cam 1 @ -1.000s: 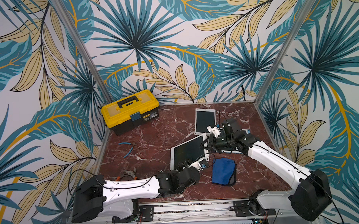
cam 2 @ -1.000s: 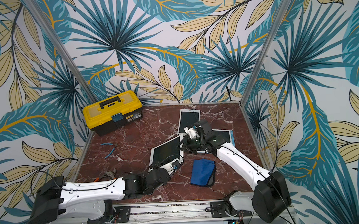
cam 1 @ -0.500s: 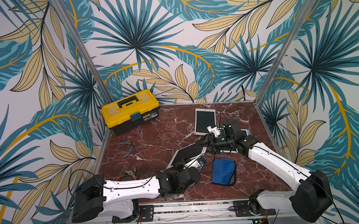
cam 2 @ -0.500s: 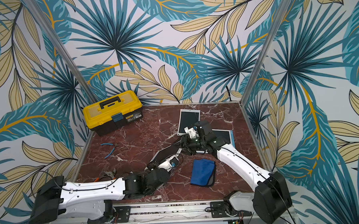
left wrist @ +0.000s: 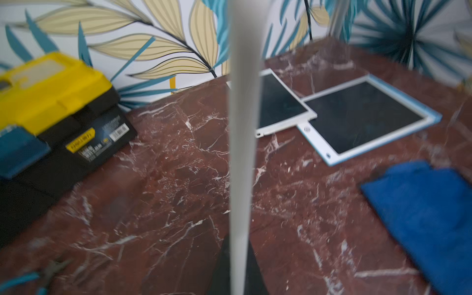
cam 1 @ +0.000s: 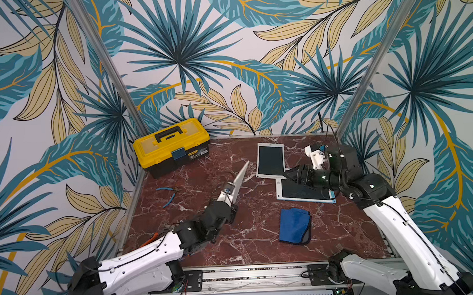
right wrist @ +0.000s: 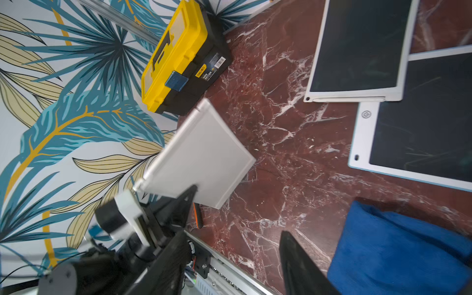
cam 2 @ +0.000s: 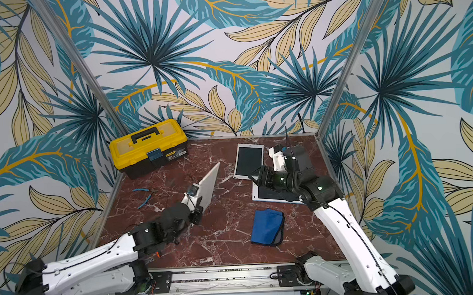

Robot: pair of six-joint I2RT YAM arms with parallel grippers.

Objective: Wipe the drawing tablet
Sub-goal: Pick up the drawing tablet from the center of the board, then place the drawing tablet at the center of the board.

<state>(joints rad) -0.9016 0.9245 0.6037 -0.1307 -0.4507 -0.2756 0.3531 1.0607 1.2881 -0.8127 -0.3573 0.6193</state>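
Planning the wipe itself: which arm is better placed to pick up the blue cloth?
Right. The left gripper is shut on the raised tablet, so it is occupied. The right gripper is open and empty above the blue-edged tablet, and the blue cloth lies nearer to it.

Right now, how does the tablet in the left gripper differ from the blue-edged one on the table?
Pose: the held tablet is raised and tilted in the left gripper; the blue-edged tablet lies flat on the table.
Face: the held tablet shows a plain pale back; the blue-edged tablet shows its dark screen.
Trim: the held tablet is all pale; the blue-edged tablet has a blue border.
Both are thin rectangles.
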